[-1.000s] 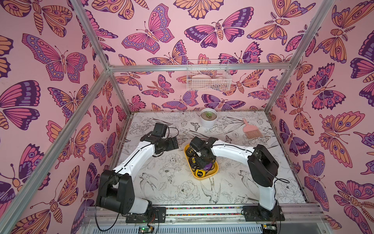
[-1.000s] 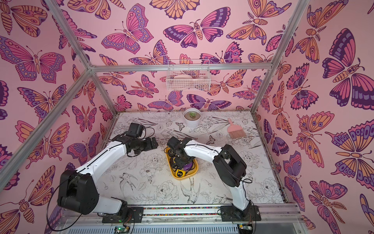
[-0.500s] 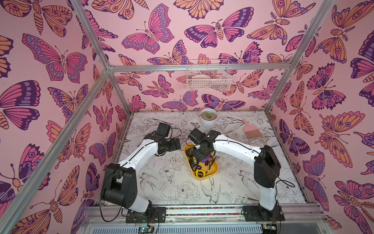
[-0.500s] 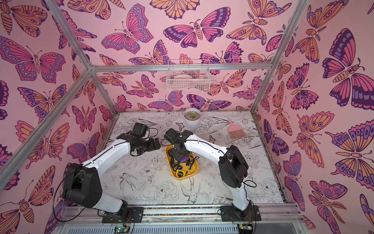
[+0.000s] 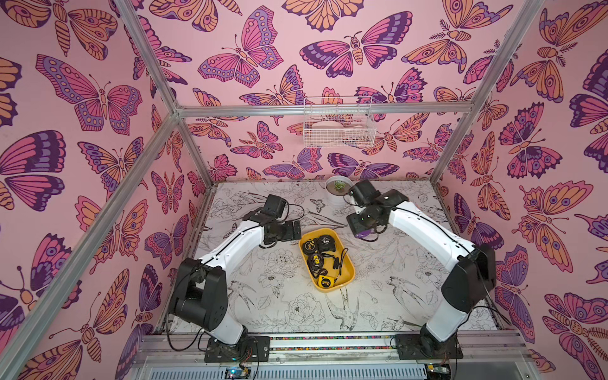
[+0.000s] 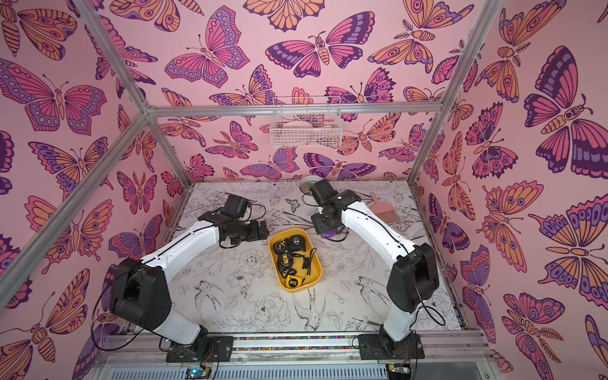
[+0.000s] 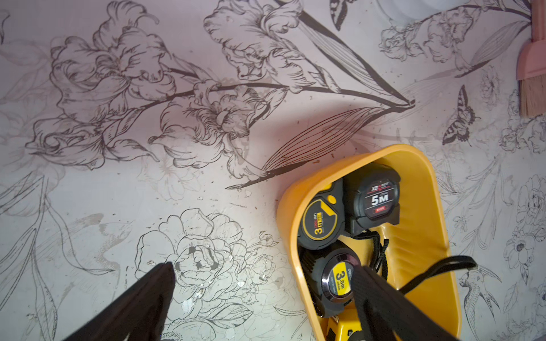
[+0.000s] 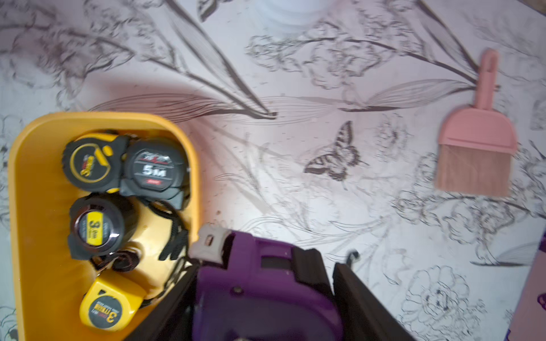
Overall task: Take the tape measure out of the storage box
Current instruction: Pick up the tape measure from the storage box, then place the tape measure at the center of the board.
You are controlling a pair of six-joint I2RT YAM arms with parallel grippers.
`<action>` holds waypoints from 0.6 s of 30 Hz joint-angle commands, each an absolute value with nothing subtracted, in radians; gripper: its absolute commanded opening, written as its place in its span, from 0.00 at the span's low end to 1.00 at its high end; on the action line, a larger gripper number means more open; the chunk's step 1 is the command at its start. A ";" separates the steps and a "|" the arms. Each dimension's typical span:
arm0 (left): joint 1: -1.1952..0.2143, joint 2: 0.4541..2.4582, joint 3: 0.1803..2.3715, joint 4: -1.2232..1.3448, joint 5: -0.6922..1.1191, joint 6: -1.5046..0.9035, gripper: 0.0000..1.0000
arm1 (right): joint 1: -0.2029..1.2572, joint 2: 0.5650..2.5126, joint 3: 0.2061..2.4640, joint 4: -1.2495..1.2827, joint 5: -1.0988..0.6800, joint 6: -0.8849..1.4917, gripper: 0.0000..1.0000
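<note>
Lifted out of the yellow tray (image 8: 38, 206) since a second ago, the right claw (image 8: 266, 267) now hangs beside the tray's far corner, on the right arm's side. Its jaws are part closed on a purple tape measure (image 8: 260, 301), which hangs outside the tray. It is held clear of the table (image 5: 378, 296).

The left claw (image 7: 266, 267) is spread wide and holds nothing, with one finger over the table and the other over the tray.

Four more lie in the tray: a 5M tape (image 7: 375, 197) touching a black-and-yellow tape (image 7: 319, 221), then a yellow-label tape (image 7: 336, 280) and a yellow tape (image 8: 103, 307).

Farther out lie a pink brush (image 8: 478, 141) and a white pot (image 5: 339, 189). A wire basket (image 5: 339, 128) hangs on the back wall.
</note>
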State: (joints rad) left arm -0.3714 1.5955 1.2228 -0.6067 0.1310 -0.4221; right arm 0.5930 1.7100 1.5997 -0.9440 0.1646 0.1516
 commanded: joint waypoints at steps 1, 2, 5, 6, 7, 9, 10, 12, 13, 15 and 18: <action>-0.403 1.640 1.289 -0.650 0.108 -0.374 1.00 | 0.512 1.673 1.548 -0.918 0.160 0.131 0.54; -0.415 1.653 1.309 -0.661 0.107 -0.365 0.99 | 0.484 1.673 1.527 -0.908 0.159 0.127 0.54; -0.451 1.691 1.370 -0.690 0.090 -0.341 0.99 | 0.406 1.688 1.444 -0.862 0.158 0.125 0.55; -0.462 1.702 1.388 -0.701 0.085 -0.336 0.99 | 0.383 1.695 1.413 -0.836 0.149 0.129 0.55; -0.474 1.715 1.408 -0.711 0.079 -0.328 1.00 | 0.359 1.701 1.373 -0.801 0.139 0.134 0.55; -0.497 1.744 1.452 -0.729 0.071 -0.314 1.00 | 0.323 1.715 1.311 -0.738 0.142 0.144 0.55; -0.504 1.761 1.473 -0.738 0.071 -0.307 0.99 | 0.313 1.725 1.290 -0.710 0.149 0.149 0.55; -0.518 1.793 1.521 -0.761 0.072 -0.299 0.99 | 0.288 1.751 1.264 -0.667 0.139 0.153 0.55; -0.524 1.811 1.549 -0.774 0.076 -0.294 0.99 | 0.278 1.771 1.259 -0.654 0.136 0.152 0.55; -0.539 1.840 1.593 -0.797 0.075 -0.284 0.99 | 0.268 1.802 1.251 -0.631 0.131 0.147 0.55; -0.558 1.877 1.641 -0.824 0.078 -0.275 1.00 | 0.262 1.830 1.241 -0.606 0.130 0.152 0.57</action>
State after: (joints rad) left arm -0.5438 1.8492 1.6051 -0.7525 0.0864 -0.3058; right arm 0.2676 1.8267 1.2331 -0.6796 0.1406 0.1421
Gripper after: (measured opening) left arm 0.995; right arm 0.704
